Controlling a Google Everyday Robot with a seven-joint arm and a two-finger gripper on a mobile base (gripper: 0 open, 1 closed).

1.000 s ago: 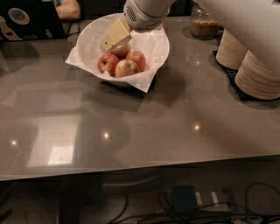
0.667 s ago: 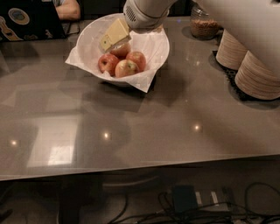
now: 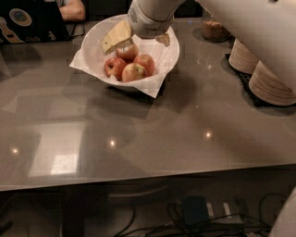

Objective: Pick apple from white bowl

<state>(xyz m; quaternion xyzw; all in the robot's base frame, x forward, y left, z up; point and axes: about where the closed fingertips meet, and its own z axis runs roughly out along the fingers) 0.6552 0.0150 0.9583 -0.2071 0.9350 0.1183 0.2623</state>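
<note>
The white bowl [image 3: 95, 48], lined with crinkled white paper, stands at the back middle of the grey table [image 3: 138, 134]. Several red-yellow apples lie in it: one at the left [image 3: 114, 66], one at the front [image 3: 133, 72], one at the right [image 3: 146, 62] and one at the back [image 3: 127, 52]. My gripper [image 3: 138, 40] hangs from the white arm over the bowl's far side, just above the back apple. It is open, with a beige finger [image 3: 115, 37] to the left and a smaller fingertip [image 3: 163, 40] to the right. It holds nothing.
Two stacks of beige plates [image 3: 273, 83] [image 3: 243, 56] stand on a dark mat at the right. A brown container [image 3: 214, 30] sits behind them. A laptop [image 3: 27, 18] and a person's arm [image 3: 71, 9] are at the back left. Cables lie under the table.
</note>
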